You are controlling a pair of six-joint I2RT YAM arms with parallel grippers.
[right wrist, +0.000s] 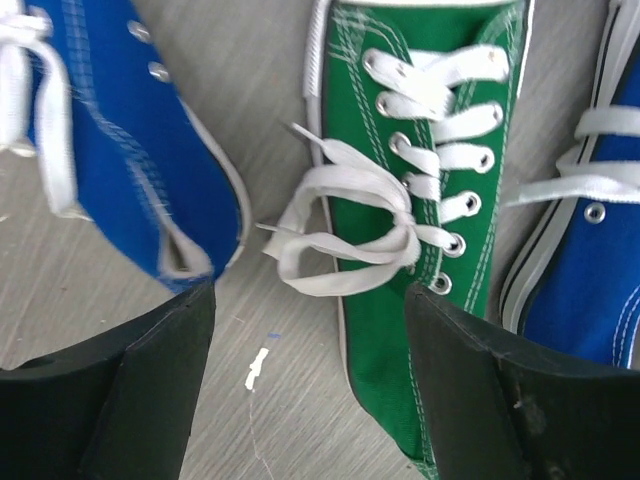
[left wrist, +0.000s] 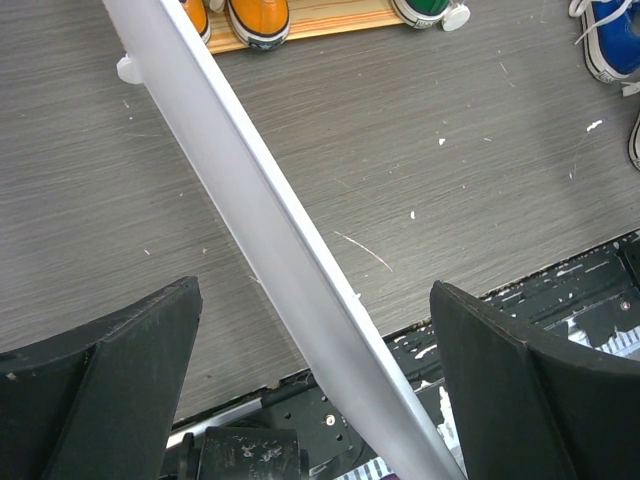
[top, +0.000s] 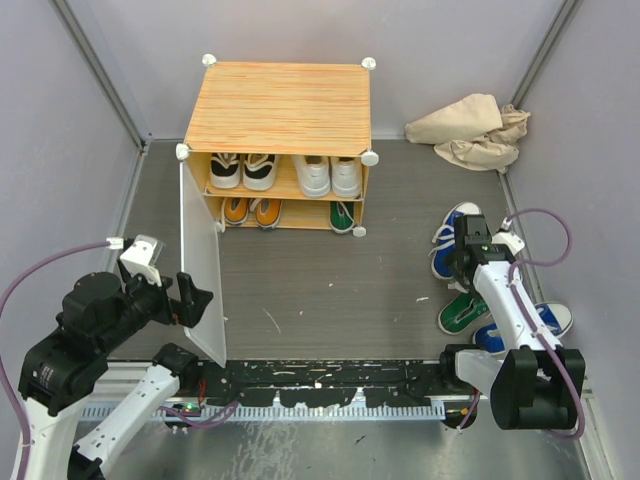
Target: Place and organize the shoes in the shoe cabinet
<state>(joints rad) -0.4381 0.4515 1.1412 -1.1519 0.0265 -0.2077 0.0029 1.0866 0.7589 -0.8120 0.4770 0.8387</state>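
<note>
The shoe cabinet (top: 278, 105) stands at the back with its white door (top: 200, 270) swung open toward me. On its top shelf are a black-and-white pair (top: 242, 171) and a white pair (top: 328, 176). On the bottom shelf are an orange pair (top: 251, 211) and one green shoe (top: 343, 215). My left gripper (top: 190, 300) is open, with the door's edge (left wrist: 290, 260) passing between its fingers (left wrist: 100, 390). My right gripper (top: 470, 262) is open, low over a green shoe (right wrist: 430, 200) that lies between two blue shoes (right wrist: 130, 140) (right wrist: 600, 260) on the floor.
A crumpled beige cloth (top: 470, 130) lies at the back right. Grey walls close in both sides. The black rail (top: 330, 380) with the arm bases runs along the near edge. The green shoe (top: 462, 312) and blue shoes (top: 450, 240) (top: 540, 325) lie near the right wall.
</note>
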